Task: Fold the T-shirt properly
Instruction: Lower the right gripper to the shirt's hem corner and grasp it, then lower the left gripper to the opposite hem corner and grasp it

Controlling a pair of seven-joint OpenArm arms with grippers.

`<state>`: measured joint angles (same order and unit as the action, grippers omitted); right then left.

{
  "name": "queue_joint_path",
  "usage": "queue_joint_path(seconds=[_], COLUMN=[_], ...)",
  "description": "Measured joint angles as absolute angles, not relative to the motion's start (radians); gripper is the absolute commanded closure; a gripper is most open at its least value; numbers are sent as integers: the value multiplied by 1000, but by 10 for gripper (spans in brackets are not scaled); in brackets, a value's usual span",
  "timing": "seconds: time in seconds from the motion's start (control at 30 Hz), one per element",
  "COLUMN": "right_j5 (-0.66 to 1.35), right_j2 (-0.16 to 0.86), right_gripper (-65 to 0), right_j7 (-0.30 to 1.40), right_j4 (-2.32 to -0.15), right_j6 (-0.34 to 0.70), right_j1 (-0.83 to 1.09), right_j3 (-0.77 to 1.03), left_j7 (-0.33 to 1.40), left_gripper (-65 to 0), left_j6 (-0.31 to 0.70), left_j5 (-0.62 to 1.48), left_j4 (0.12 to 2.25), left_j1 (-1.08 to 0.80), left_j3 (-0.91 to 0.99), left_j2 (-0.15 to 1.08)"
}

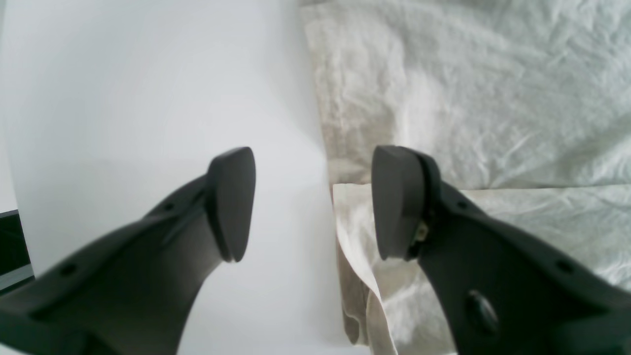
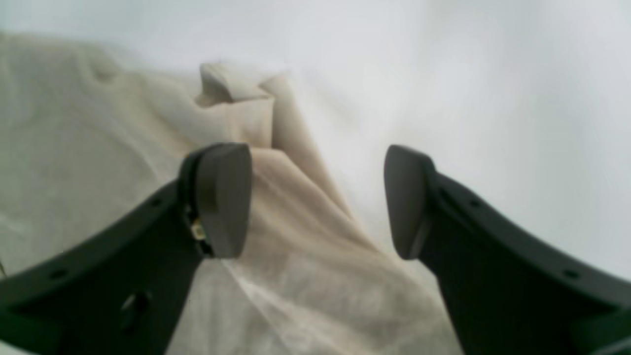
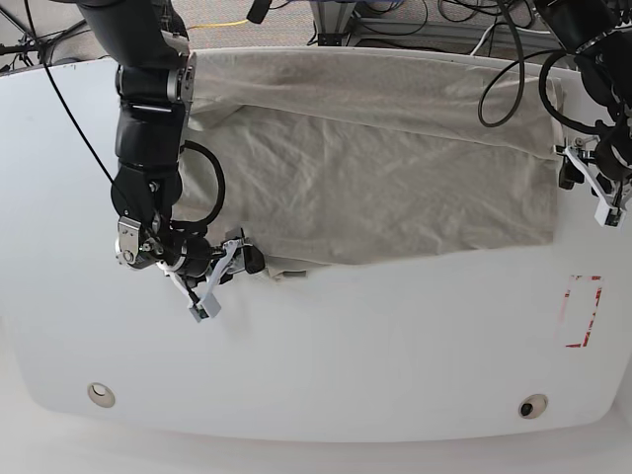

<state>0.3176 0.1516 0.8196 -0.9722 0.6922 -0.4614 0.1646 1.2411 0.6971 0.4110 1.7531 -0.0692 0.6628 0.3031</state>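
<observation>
Base view looks down from overhead; both wrist views sit close above the T-shirt (image 3: 375, 168).

Lab: white table (image 3: 326, 365); trailing cables (image 3: 415, 20).

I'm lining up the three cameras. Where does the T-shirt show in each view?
Left wrist: T-shirt fills the right half.
Right wrist: it fills the left and lower centre.
Base: spread across the upper middle.
Shared landmark: the white table, also at left wrist's left.

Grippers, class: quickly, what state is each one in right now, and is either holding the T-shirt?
Left gripper: open, holding nothing, at the T-shirt's edge.
Right gripper: open, holding nothing, above a bunched corner of the shirt.
</observation>
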Motion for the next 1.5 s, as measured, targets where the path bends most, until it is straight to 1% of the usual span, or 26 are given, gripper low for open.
queue_joint_path(seconds=[0.13,0.23,0.3,0.37,0.4,0.47,0.53,0.6,0.73,1.0,1.37,1.5], right_j5=[323,332,319,322,323,324,329,338,344,344,333,334], right_j2=[142,142,141,139,139,133,125,116,104,97,95,95], right_gripper=[-393,-393,-393,-393,-393,-393,-393,-393,-393,-393,-393,-393], right_j7=[718,703,704,700,697,699,694,693,703,710,727,735], right_j4=[-850,-794,-791,-791,-791,-791,-791,-791,-791,-791,-820,-821], right_j6=[693,697,696,696,696,696,696,696,698,699,699,699], right_j1=[-489,-514,-517,-514,-514,-514,-517,-516,-516,-519,-511,-512], right_j3=[163,163,163,164,163,151,119,97,84,87,84,84], left_j7=[1241,1236,1202,1127,1096,1014,952,910,868,789,783,772], left_gripper=[-344,-344,-347,-350,-350,-350,-351,-351,-351,-351,-351,-347], left_j6=[697,697,697,697,678,596,545,509,457,460,461,505], left_j5=[411,410,404,365,339,279,224,192,146,144,146,150], left_j4=[1753,1753,1753,1753,1753,1749,1720,1684,1564,1370,1198,1142], left_j1=[-64,-60,-62,-63,-61,-55,-38,-16,43,102,195,217], left_j3=[663,663,664,662,658,637,613,606,607,607,607,607], left_j2=[302,303,302,302,302,290,268,251,259,255,248,241])
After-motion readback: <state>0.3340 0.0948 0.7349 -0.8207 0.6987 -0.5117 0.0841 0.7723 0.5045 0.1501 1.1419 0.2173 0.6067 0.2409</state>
